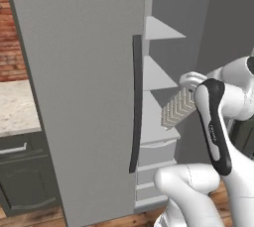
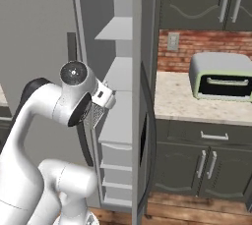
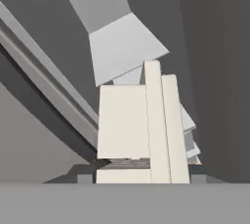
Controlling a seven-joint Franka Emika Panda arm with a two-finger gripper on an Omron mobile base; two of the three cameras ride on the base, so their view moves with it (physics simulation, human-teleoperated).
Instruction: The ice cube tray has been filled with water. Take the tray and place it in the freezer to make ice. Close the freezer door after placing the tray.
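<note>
So we're at the carry-in step: the big grey fridge is standing open, and the freezer [image 1: 163, 77] is the tall narrow compartment with white shelves straight ahead of the end effector [image 1: 191, 85]. The freezer door [image 2: 140, 121] hangs open just to the right of the end effector, seen edge-on in the right base view with its dark panel on the outer face. The other, plain door [image 1: 79, 97] with the long dark handle is off to the left.

The shelves themselves look bare as far as I can see, nothing stored on any of them, and the drawers below the end effector are closed.

The ice cube tray [image 1: 177, 107] is in the end effector's grip, hanging tilted steeply just under it, cells facing out, right at the front edge of a middle shelf. From the hand view the fingers look clamped on the tray's near end.

My guess for what's next: level the tray, push it further in over a shelf, let go, back out, then swing that door shut.
</note>
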